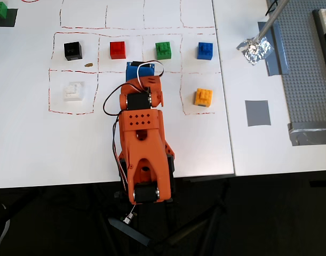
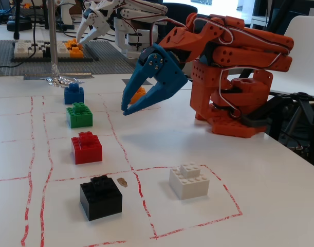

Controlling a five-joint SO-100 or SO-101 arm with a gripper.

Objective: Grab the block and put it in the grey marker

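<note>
Pincer [image 2: 127, 109] shut, empty; block [image 2: 87, 147] upright, studs up, roughly cubic.

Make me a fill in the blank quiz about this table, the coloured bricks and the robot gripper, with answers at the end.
1. In the overhead view, the small red studded plastic brick sits between the green studded brick and the ____ studded brick.
2. The blue two-finger gripper holds ____.
3. The flat square grey tape patch has ____ bricks on it.
4. In the overhead view, the orange-yellow studded brick lies below the ____ studded brick.

Answers: black; nothing; no; blue
</note>
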